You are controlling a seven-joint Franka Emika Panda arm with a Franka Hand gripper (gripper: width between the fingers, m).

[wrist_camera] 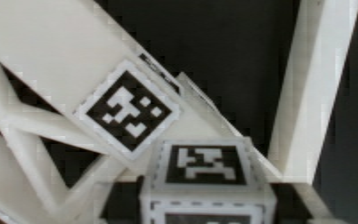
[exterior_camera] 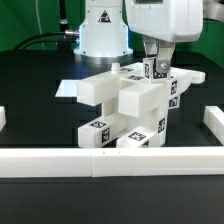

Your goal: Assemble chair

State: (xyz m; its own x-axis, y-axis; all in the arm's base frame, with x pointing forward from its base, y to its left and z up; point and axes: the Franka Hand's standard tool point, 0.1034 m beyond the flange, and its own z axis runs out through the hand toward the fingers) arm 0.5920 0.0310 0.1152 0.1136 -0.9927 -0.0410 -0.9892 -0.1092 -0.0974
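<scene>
**Fitting a tagged block onto the half-built chair**

Working somewhere in the middle of the assembly, judging from the parts already joined. Holding the gripper (exterior_camera: 157, 63) clenched on a small tagged block (exterior_camera: 158, 71), at about 1 o'clock from the middle of the chair (exterior_camera: 118, 108) in the exterior view. Finding the chair near the centre of the black table (exterior_camera: 40, 125), with the front border rail (exterior_camera: 100, 160) at 6 o'clock from it. Seeing in the wrist view the same block (wrist_camera: 202, 165) just beside a slanted tagged panel (wrist_camera: 131, 108). Probably needing next just to open the gripper and let go of the block. Judging the block to be already seated.
</scene>
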